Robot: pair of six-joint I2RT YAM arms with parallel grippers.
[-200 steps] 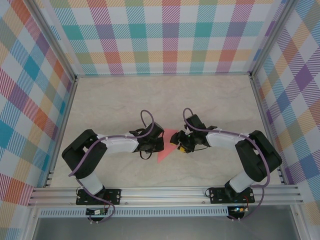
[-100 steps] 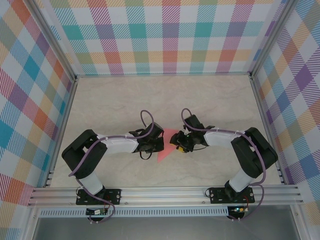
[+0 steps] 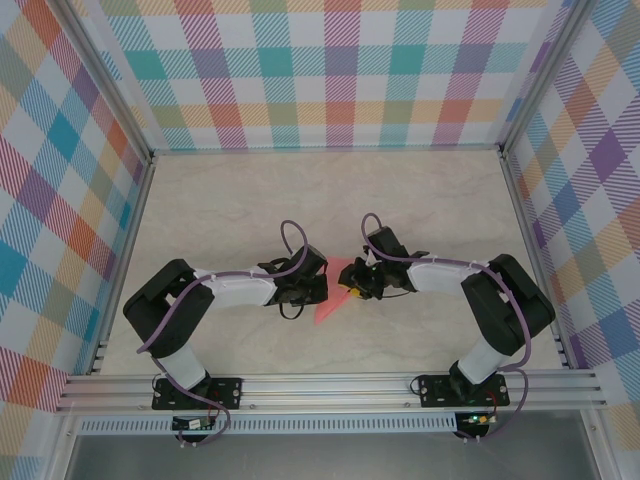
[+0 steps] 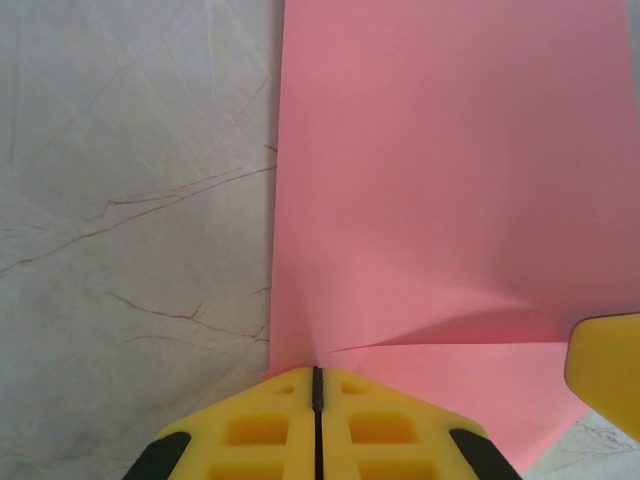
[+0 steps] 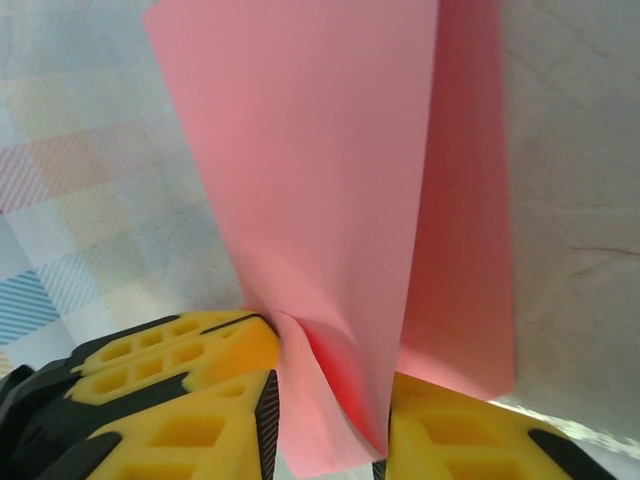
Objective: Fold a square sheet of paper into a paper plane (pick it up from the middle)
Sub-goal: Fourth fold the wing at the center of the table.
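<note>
The square sheet of paper (image 3: 333,300), salmon pink and folded over with a crease across it, lies between the two grippers at the table's middle. My left gripper (image 3: 324,290) is shut on the sheet's near edge (image 4: 400,200), its yellow fingertips (image 4: 285,400) pressed together. My right gripper (image 3: 351,291) faces it from the right. In the right wrist view its jaws (image 5: 330,425) stand apart with a loose, curled fold of the paper (image 5: 320,180) hanging between the two pads. One of its yellow fingers (image 4: 605,365) shows beside the sheet in the left wrist view.
The pale marble-pattern tabletop (image 3: 250,200) is ringed by checked walls (image 3: 330,70). An aluminium rail (image 3: 330,385) carries both arm bases at the near edge. The left gripper's yellow fingers (image 5: 170,350) sit close against the right gripper's left finger.
My right gripper has slid a little to the left, further over the paper and closer to the left gripper. The left arm has stayed put, still holding the sheet.
</note>
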